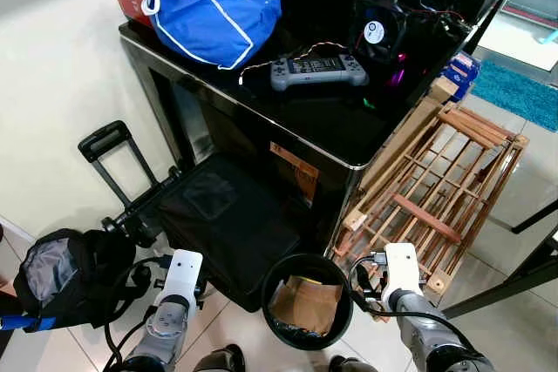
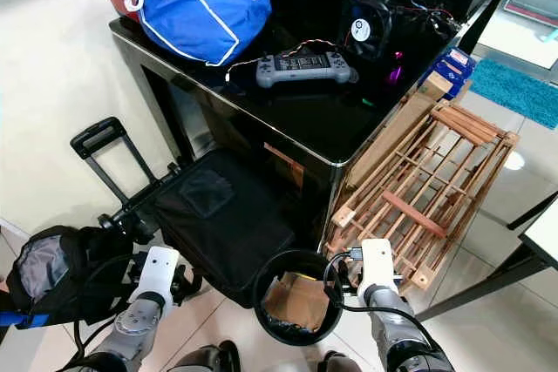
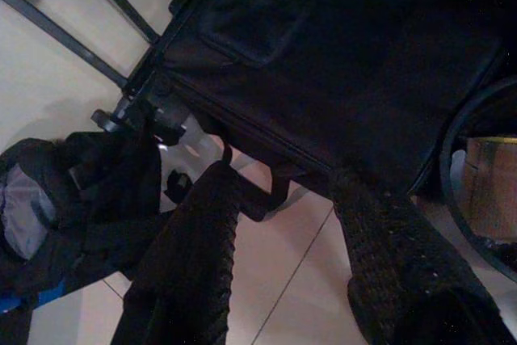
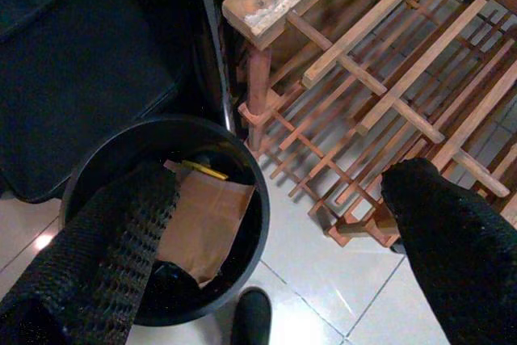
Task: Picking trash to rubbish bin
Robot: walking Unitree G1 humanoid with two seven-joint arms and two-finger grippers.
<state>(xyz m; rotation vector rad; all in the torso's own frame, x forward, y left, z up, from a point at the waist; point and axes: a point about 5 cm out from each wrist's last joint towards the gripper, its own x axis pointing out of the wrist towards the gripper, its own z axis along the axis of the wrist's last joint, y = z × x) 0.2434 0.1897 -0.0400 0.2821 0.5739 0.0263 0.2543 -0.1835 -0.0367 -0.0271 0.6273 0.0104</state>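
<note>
A round black rubbish bin (image 1: 305, 258) stands on the tiled floor right in front of me. A crumpled brown paper bag (image 1: 307, 304) lies inside it, with a small yellow scrap (image 4: 203, 170) beside it. My right gripper (image 4: 283, 179) hovers open and empty over the bin's right side, one finger (image 4: 113, 256) above the bin, the other (image 4: 452, 232) above the floor tiles. The bin's wall (image 4: 255, 232) and the paper bag (image 4: 206, 220) lie just below it. My left gripper (image 3: 284, 179) is open and empty, low over the floor to the left of the bin.
A black trolley case (image 1: 227, 215) with a raised handle (image 1: 109, 141) leans against a glossy black cabinet (image 1: 288, 119). A black backpack (image 1: 61, 272) sits at the left. A wooden slatted rack (image 1: 436, 198) leans at the right. A blue bag (image 1: 218, 2) and a grey controller (image 1: 318, 70) lie on the cabinet.
</note>
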